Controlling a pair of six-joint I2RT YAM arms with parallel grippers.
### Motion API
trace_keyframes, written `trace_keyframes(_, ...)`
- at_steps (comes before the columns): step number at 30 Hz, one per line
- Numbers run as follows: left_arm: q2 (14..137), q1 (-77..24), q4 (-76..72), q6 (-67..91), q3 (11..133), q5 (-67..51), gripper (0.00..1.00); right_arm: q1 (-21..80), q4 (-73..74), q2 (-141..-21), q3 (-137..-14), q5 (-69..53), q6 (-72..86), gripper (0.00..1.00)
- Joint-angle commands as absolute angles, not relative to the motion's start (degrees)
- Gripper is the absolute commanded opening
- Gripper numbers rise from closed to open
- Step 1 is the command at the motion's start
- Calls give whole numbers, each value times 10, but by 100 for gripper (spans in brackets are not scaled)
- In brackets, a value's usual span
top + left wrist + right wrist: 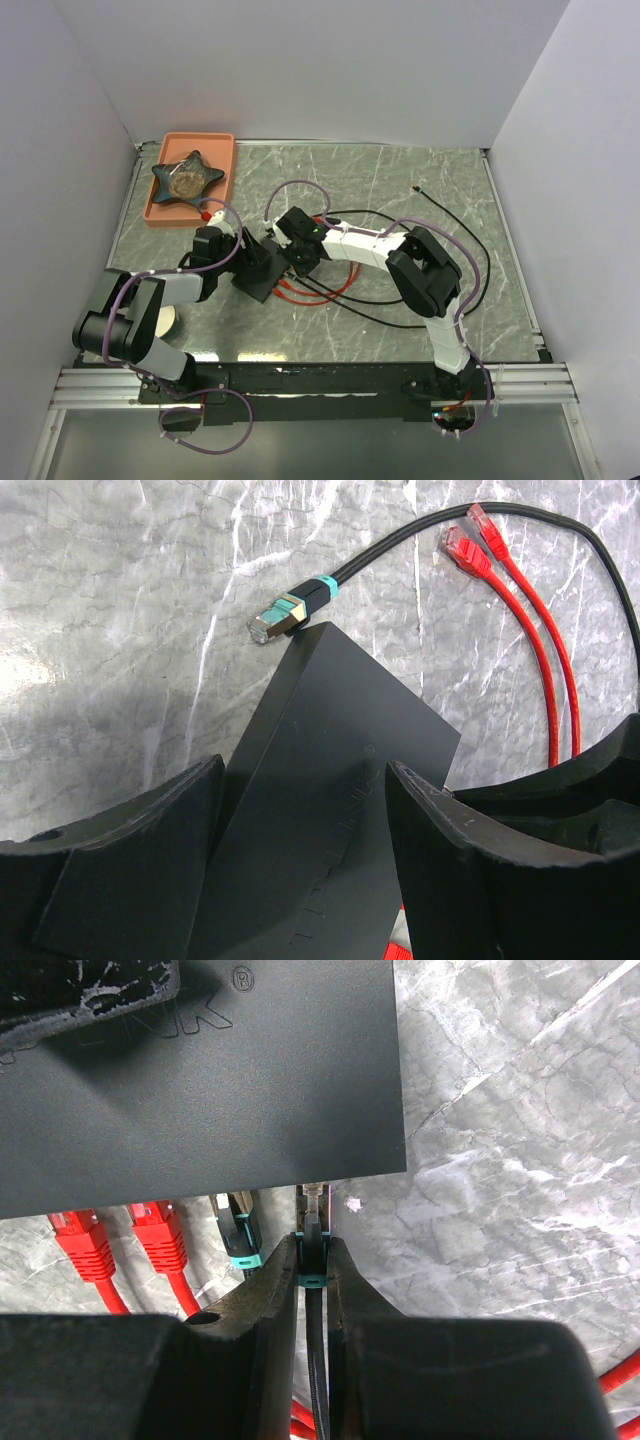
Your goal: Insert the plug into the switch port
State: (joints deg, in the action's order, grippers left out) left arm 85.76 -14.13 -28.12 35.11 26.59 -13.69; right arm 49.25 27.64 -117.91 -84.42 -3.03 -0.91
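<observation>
1. The right gripper (313, 1248) is clamped on the plug (314, 1205), a black one with a teal band, just behind its metal tip. The cable (316, 1360) is seen running back between the fingers.
2. The plug's tip is seen meeting the near edge of the switch (200, 1090), close to one corner. Whether it has entered a port cannot be told, as the sockets are hidden under that edge.
3. The left gripper (305, 770) is part open around the switch, one finger on each long side. The box lies on the table (120, 630).
4. A second plug (240, 1228), also teal-banded, is seen loose just beside the held one. Two red plugs (80, 1240) are seen further along the same edge; in the left wrist view two others lie on the table, apart from the switch.
5. The insertion is judged to be in hand and probably not finished.
6. To do it well, the plug should be lined up square with one port, with its latch side matched to the socket.
7. It should then be pushed straight along its own axis, not at an angle.
8. The switch should be braced firmly so that it is not shoved back or twisted.
9. The second plug should be kept out of the path.
</observation>
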Motion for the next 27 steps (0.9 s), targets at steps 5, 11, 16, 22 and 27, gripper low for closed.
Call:
trace_keyframes(5,857,-145,-301,352,265,-171,70,498,220,-1161,-857,-18,-1,0)
trace_keyframes(11,857,-145,-304,351,264,-174,70,501,208,-1147,-850,-5,-1,0)
trace_keyframes(16,854,-145,-304,351,262,-177,70,502,201,-1146,-850,-4,15,0)
trace_keyframes(22,855,-145,-307,349,262,-181,70,504,186,-1140,-844,-6,15,0)
trace_keyframes(27,859,-145,-311,346,262,-191,70,508,189,-1154,-851,-9,5,0)
